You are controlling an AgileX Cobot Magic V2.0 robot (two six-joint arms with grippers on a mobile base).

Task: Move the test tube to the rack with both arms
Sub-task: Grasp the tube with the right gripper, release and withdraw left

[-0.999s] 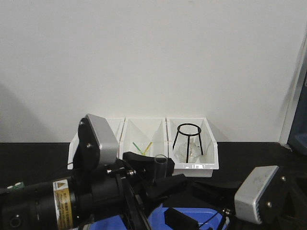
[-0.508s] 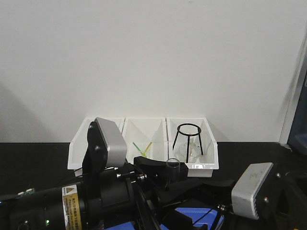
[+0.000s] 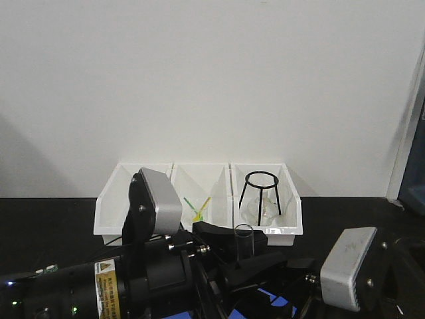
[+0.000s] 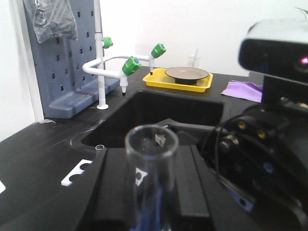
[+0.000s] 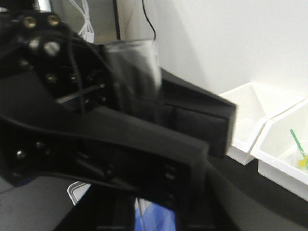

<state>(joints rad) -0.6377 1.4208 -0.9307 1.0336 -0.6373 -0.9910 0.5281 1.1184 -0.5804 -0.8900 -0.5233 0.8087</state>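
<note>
My left gripper point(image 4: 153, 202) is shut on the clear test tube point(image 4: 151, 178), holding it upright between its black fingers point(image 4: 113, 192). In the front view the test tube point(image 3: 244, 241) stands up in front of the bins, right of the left arm's grey housing point(image 3: 158, 201). A piece of the white rack point(image 4: 76, 173) shows low left, with a second tube's rim point(image 4: 99, 147) beside it. The right arm's housing point(image 3: 347, 268) sits low right. My right gripper point(image 5: 154, 219) is close under the left gripper, with a gap between its fingers. The blurred tube point(image 5: 135, 62) is above it.
Three white bins point(image 3: 106, 203) stand against the back wall; the right one holds a black wire stand point(image 3: 261, 194) over a flask. A sink point(image 4: 159, 113), green-tipped taps point(image 4: 130, 65), a yellow tray point(image 4: 156, 83) and a purple cloth point(image 4: 245, 89) lie beyond. Something blue point(image 3: 277, 300) lies underneath.
My left arm has moved right, carrying the tube to the right. The right arm's housing has shifted only slightly.
</note>
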